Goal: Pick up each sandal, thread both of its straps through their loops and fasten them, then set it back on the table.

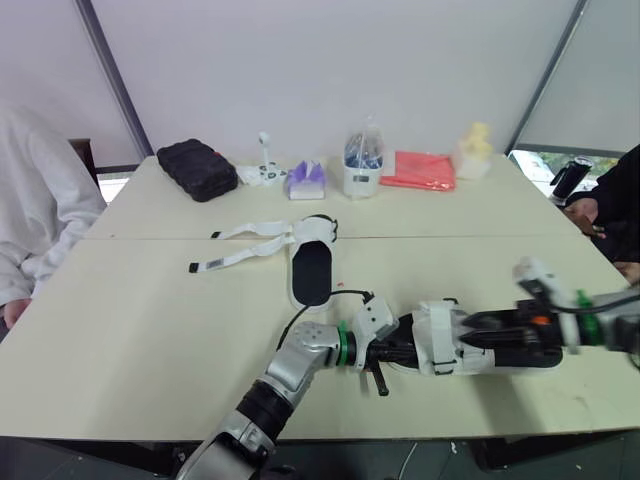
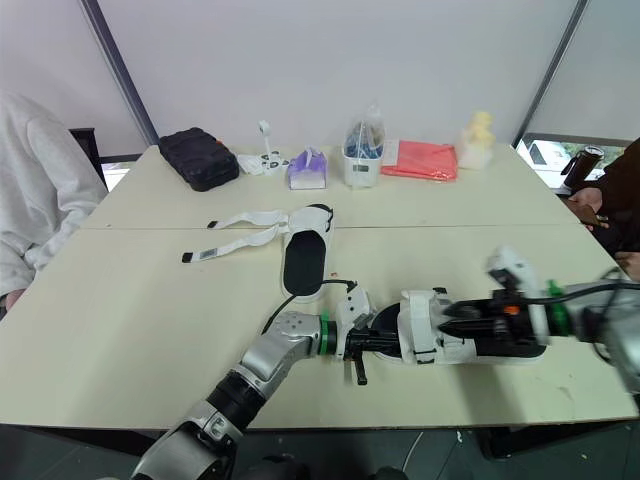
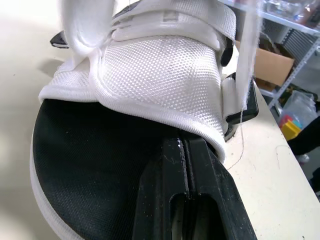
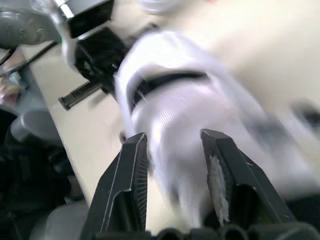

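Fingers [image 3: 167,170] of the left gripper [image 1: 392,352] are pressed together with nothing to be seen between them. Their tips lie on the black footbed of a sandal [image 1: 440,342] and reach just under its white mesh upper. Fingers [image 4: 125,180] of the right gripper [image 1: 470,334] stand apart, with the blurred white of the same sandal between and beyond them. Whether they touch it I cannot tell.

That sandal sits near the front edge of the table [image 1: 150,330]. Its long axis runs from side to side, so the left gripper meets its left end and the right gripper points in at its right end, the two facing each other along its length. The right gripper looks better placed to catch a strap, while the left steadies the sole.

The second sandal [image 1: 311,270] lies farther back, near the middle of the table, lengthwise away from the robot. Its loose straps [image 1: 245,245] trail out to the left, nearer the left arm.
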You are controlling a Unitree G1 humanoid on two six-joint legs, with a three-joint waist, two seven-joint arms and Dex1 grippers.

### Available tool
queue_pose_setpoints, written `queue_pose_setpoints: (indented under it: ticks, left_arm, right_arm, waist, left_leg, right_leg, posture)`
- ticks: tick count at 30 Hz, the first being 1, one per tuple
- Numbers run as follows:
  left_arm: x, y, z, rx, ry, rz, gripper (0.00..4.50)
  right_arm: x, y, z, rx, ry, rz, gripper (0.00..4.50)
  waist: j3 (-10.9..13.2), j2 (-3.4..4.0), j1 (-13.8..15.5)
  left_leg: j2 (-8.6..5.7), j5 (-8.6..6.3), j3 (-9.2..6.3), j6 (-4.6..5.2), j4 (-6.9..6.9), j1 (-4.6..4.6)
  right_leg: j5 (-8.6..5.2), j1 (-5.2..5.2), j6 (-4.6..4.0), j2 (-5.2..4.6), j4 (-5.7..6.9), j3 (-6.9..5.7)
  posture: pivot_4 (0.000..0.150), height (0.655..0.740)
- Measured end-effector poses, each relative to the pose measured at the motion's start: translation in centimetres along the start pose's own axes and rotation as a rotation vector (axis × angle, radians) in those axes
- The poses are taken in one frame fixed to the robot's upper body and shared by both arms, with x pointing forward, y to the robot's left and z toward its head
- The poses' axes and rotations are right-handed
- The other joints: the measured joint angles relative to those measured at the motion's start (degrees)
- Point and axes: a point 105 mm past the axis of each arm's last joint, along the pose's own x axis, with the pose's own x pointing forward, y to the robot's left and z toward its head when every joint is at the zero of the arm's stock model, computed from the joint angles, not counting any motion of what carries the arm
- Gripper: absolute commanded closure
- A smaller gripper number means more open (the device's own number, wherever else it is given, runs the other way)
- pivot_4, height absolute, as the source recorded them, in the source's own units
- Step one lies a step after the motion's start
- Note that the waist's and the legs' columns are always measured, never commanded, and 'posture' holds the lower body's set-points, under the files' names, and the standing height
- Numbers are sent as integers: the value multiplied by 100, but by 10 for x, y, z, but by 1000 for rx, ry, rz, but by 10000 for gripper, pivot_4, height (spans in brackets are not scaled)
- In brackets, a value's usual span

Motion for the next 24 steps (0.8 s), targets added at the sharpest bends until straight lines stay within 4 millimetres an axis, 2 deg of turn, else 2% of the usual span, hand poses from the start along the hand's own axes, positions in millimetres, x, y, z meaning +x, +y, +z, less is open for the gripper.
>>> queue_pose_setpoints:
  ticks: [4,6,9,17,24]
  left_arm:
    - [1,2,-1,17,2,5,45000]
    - [1,4,-2,18,6,7,45000]
    - [2,5,-2,21,7,7,45000]
    - [4,5,-2,19,11,-2,45000]
    - [4,6,-2,17,12,0,45000]
  right_arm:
    - [-1,24,-31,104,51,26,26256]
    - [7,34,-44,136,27,34,26256]
    - [22,35,-57,144,-12,5,26256]
    - [43,17,-47,54,-92,-79,26256]
    - [53,17,-46,58,-103,-67,26256]
  waist:
    - [1,-2,-12]
    - [2,-10,-29]
    - [-6,3,-39]
    - [-5,9,-19]
    - [-5,8,-23]
  left_leg:
    - [0,-1,6,-1,11,1]
    - [1,-8,5,-12,18,8]
    - [-3,-7,8,-11,29,14]
    - [-7,0,3,4,51,13]
    - [-7,0,1,4,54,12]
  right_leg:
    - [-1,12,-2,-1,1,2]
    - [-2,22,0,0,0,2]
    - [-2,17,3,-2,1,2]
    - [3,23,13,-1,3,-1]
    - [4,26,12,-1,3,-2]
  posture:
    - [1500,7400]
    - [1500,7400]
    - [1500,7400]
    - [1500,7400]
    - [1500,7400]
